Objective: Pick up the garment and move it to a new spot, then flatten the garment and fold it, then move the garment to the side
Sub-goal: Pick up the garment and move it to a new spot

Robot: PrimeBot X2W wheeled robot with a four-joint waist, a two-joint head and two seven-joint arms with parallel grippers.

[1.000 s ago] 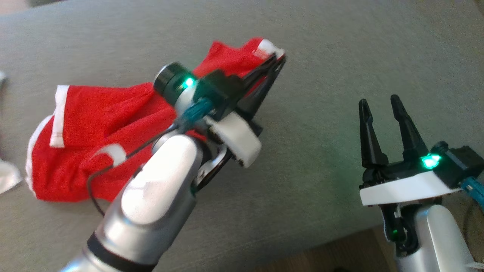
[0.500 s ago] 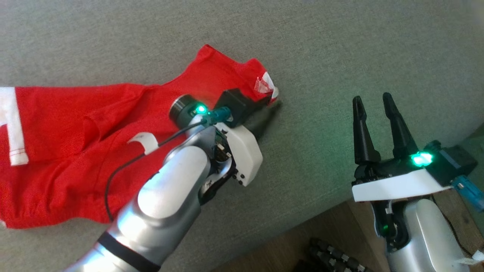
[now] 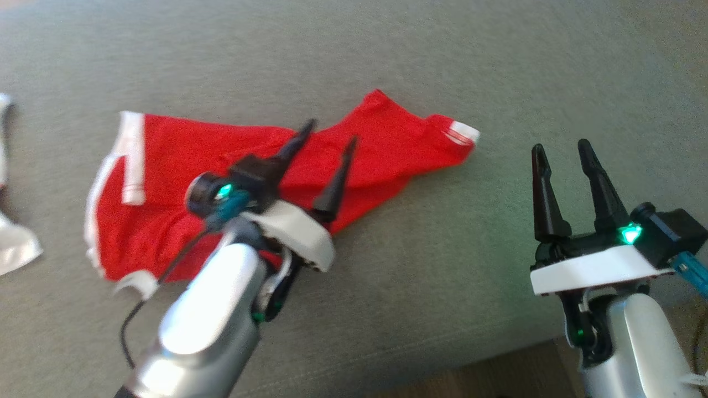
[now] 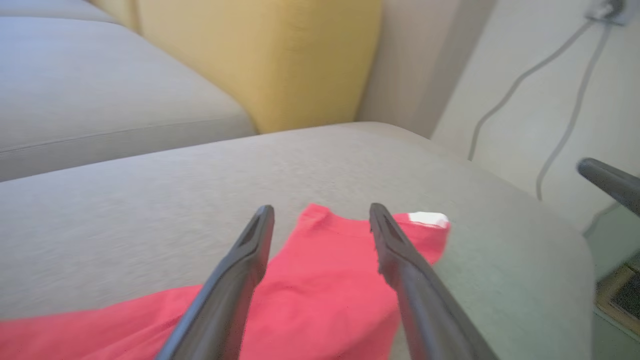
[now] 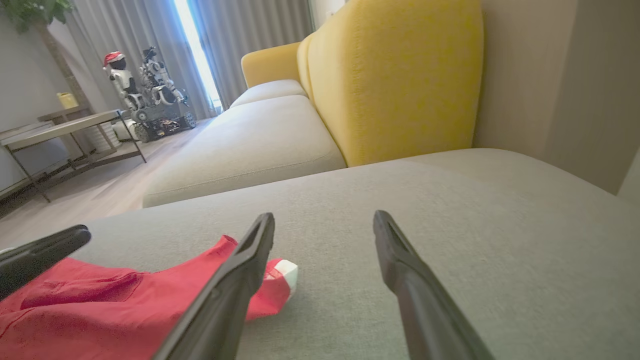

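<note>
The red garment lies spread on the grey sofa cushion. Its long axis runs across my head view from left to right, climbing slightly toward the right. Its white-cuffed sleeve points to my right and its white-banded end to my left. My left claw hangs over its middle, fingers spread, grasping nothing. My right claw is spread wide and empty, off the cloth beyond the cuff.
</note>
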